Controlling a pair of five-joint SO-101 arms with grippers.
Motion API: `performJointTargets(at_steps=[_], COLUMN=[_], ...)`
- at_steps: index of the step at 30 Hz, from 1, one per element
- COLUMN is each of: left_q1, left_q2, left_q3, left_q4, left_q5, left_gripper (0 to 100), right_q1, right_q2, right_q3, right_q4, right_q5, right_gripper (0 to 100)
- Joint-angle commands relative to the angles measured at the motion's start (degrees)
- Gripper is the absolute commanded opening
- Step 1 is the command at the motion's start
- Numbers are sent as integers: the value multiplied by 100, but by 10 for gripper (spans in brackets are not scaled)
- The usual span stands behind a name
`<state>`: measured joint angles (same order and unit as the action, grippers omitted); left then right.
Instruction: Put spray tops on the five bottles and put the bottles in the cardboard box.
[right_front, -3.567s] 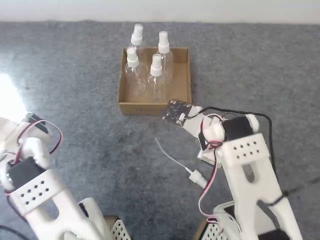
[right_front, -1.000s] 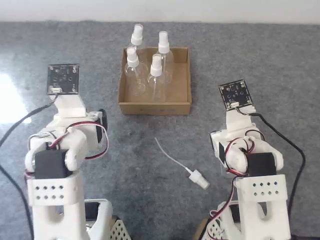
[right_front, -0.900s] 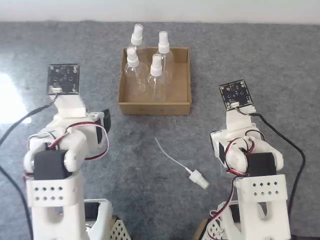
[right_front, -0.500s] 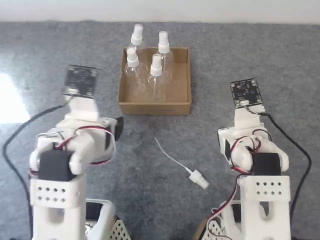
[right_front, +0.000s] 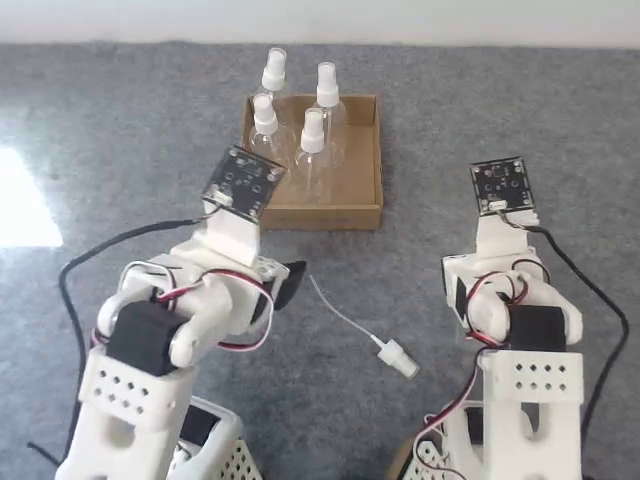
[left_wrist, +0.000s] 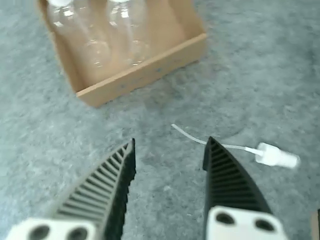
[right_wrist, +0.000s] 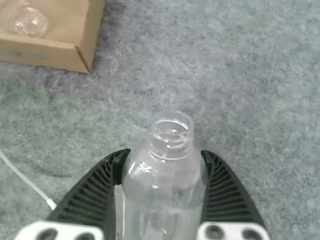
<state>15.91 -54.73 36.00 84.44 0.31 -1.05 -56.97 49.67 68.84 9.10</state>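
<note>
A cardboard box (right_front: 360, 165) stands at the far middle of the grey carpet, with several clear bottles (right_front: 313, 150) upright in it, each with a white spray top. One loose spray top (right_front: 396, 356) lies on the carpet between the arms, its thin tube (right_front: 335, 308) pointing toward the box. My left gripper (left_wrist: 170, 145) hangs open well above the carpet, with the tube's free end between its fingertips and the spray top (left_wrist: 276, 156) off to one side. My right gripper (right_wrist: 164, 156) is shut on an upright uncapped bottle (right_wrist: 167, 175) with an open neck.
The box's near wall (left_wrist: 145, 75) lies a short way beyond the left gripper. A box corner (right_wrist: 75, 50) shows past the held bottle. In the high view the right arm (right_front: 508, 310) stands right of the loose spray top. Grey carpet covers the table.
The left arm has swung right, from well left of the box to the tube of the loose spray top. The right arm has shifted slightly right, bottle still held.
</note>
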Motion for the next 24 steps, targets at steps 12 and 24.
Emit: performJointTargets(at_steps=[12,24], left_q1=[1160,1846], left_q2=[-105,-97], left_q3=[602,1165], left_q4=[-448,-501], left_q5=[-413,-738], left_gripper=[209,210], right_q1=[382,1007], right_q2=[-154,-154], right_q3=[-105,-114], right_q4=[-207,-365], right_q5=[-79,-246], right_gripper=[76,76])
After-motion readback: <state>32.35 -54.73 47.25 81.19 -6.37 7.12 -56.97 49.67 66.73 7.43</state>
